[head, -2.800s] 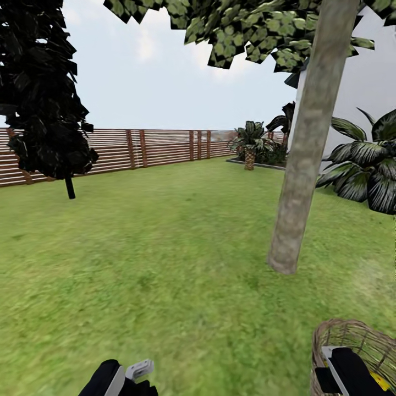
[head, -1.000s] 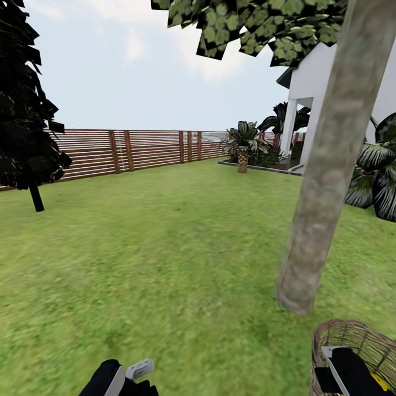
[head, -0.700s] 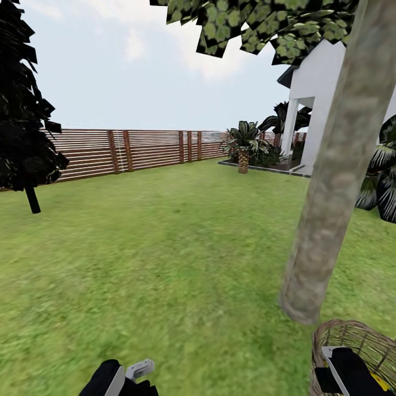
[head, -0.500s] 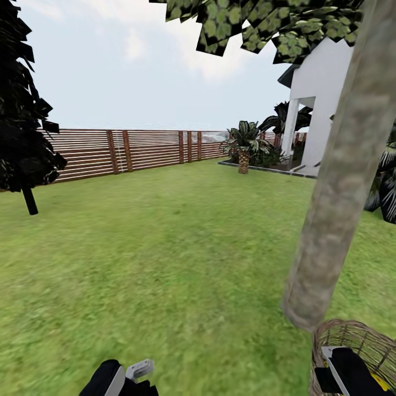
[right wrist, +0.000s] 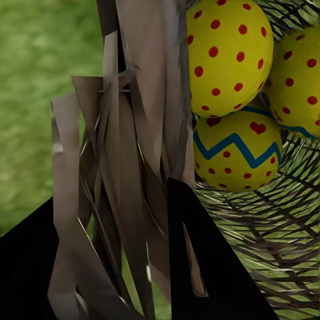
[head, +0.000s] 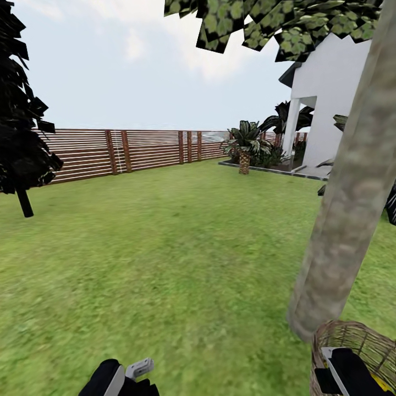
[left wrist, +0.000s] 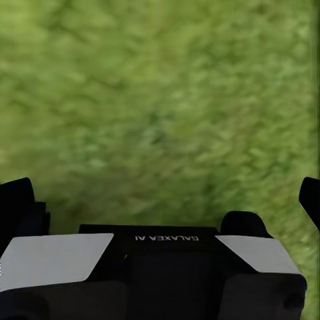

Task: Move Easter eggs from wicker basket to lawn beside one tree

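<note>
Camera has rolled forward and a bit right: tree trunk (head: 352, 187) now looms bigger and closer at the right edge than 2.8 s ago, dark cypress (head: 22, 110) slid toward the left edge, and more of the white house (head: 335, 93) shows. Arms and basket sit at the same spots in the head view.

Right gripper (right wrist: 113, 267): two dark fingers (right wrist: 207, 267) flank the flat woven strips of the wicker basket (right wrist: 133, 147) wall/rim, clamped on it. Just past the fingers, inside the basket, three Easter eggs (right wrist: 227, 53) packed touching each other: one dotted egg nearest the strips, a second with a blue zigzag band (right wrist: 237, 157) below it, a third cut off at the frame edge (right wrist: 297, 80). In the head view the right gripper's (head: 344, 368) black body sits over the basket (head: 355, 341), a sliver of yellow beside it.

Left gripper (left wrist: 167, 200): fingers spread wide apart, nothing between them, only blurry lawn (left wrist: 160, 100) beyond the tips. In the head view it (head: 137, 371) hangs low over grass, well apart from the basket.

Trunk base meets the lawn (head: 165, 264) just beyond the basket rim. Farther out: brown slatted fence (head: 137, 151), small palm (head: 245, 146) by the house.
</note>
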Available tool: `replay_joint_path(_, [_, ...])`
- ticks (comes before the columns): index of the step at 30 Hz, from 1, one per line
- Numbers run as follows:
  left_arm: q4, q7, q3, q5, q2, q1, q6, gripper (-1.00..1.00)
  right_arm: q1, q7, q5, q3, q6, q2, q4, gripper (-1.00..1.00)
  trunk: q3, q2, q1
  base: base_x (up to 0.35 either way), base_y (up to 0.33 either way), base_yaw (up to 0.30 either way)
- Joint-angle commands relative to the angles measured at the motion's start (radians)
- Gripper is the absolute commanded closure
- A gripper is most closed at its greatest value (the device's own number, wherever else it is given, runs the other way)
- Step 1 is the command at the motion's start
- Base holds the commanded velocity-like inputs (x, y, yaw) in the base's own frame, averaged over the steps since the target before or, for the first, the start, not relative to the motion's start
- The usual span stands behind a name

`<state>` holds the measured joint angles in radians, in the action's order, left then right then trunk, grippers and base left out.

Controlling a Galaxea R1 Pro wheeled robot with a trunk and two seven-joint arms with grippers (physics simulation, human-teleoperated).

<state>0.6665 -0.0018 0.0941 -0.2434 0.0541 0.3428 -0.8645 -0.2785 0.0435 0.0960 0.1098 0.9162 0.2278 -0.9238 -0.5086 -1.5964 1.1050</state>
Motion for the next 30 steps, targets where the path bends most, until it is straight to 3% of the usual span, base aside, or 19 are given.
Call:
replay_joint_path(1, [0.001, -0.001, 0.006, -0.001, 0.001, 0.001, -0.005, -1.00, -0.001, 0.006, 0.019, 0.001, 0.004, 0.000, -0.001, 1.00, -0.001, -0.001, 0.001, 0.106, 0.000, 0.000])
replay_joint_path(5, [0.004, -0.001, 0.004, -0.001, 0.001, 0.001, -0.005, -1.00, -0.001, 0.006, 0.018, 0.002, 0.004, 0.001, -0.001, 1.00, -0.001, -0.001, 0.001, 0.016, 0.000, 0.000])
replay_joint_path(30, [-0.001, 0.005, 0.004, -0.001, 0.001, 0.000, -0.005, -1.00, -0.001, 0.007, 0.013, 0.002, 0.004, 0.001, 0.000, 1.00, -0.079, -0.176, 0.096, 0.000, 0.000, 0.000])
